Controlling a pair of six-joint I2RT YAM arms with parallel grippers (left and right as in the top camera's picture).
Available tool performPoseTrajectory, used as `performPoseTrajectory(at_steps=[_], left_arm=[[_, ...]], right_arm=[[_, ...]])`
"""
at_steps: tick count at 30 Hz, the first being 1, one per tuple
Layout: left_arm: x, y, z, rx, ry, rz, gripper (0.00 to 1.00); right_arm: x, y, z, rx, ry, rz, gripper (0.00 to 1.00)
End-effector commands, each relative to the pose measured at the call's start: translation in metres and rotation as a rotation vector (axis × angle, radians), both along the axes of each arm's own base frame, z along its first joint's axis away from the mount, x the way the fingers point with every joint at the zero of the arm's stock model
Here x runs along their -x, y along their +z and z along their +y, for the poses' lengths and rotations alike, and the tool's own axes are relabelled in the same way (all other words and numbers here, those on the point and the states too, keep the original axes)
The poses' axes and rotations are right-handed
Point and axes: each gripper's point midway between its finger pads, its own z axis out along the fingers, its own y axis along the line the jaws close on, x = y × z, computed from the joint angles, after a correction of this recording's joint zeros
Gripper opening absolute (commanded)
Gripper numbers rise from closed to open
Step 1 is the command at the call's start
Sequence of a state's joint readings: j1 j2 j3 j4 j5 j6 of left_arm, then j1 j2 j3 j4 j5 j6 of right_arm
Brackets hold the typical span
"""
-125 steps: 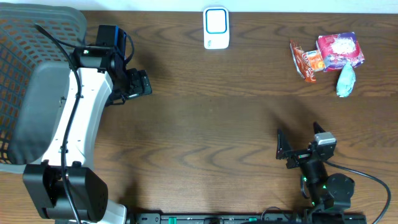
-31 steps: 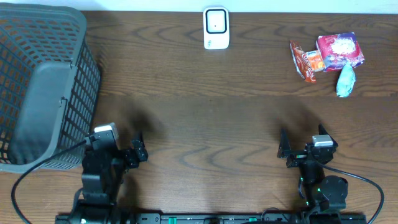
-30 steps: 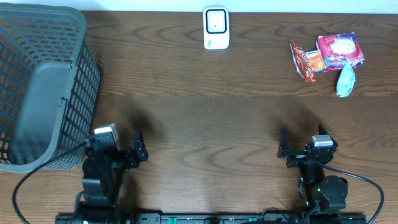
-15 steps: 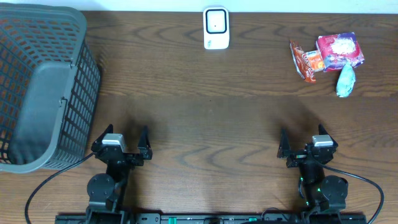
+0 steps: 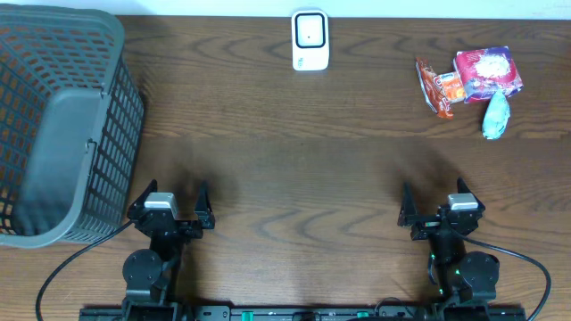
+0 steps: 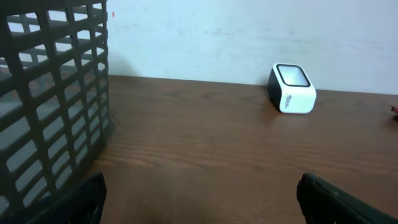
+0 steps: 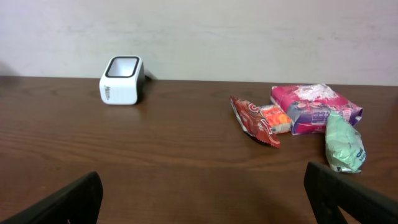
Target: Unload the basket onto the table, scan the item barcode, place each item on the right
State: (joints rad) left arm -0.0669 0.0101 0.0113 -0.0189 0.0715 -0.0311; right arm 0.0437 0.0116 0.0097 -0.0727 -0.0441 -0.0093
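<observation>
Dark wooden table (image 5: 285, 152), far right corner: pink packet, red packet, orange packet (image 5: 437, 87), green pouch (image 5: 496, 114), judged light, crinkly, slippery; flat middles are favoured for grasping. Spread and empty: left fingers (image 5: 204, 203), right fingers (image 5: 407, 209).

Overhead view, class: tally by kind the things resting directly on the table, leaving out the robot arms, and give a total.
Snack packets: 4 (red packet, orange packet, pink packet, green packet)
Barcode scanner: 1
Mesh basket: 1
Total: 6
</observation>
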Motion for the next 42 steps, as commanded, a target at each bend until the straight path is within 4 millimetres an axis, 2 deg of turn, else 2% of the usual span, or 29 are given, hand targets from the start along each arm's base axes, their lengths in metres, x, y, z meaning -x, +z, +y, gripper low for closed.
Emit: performPoseTrajectory(at_steps=[1,42], left_arm=[[0.0017,-0.0134,-0.0010,-0.044,-0.014,0.043,0.98],[0.0017,-0.0137,-0.0025,-0.072,-0.026,0.042,0.98]], right_arm=[[0.0002,-0.0009,0.0001,0.011,-0.002,-0.002,0.99],[0.0002,-0.0009,0.0001,0.011,-0.001,-0.002,0.99]])
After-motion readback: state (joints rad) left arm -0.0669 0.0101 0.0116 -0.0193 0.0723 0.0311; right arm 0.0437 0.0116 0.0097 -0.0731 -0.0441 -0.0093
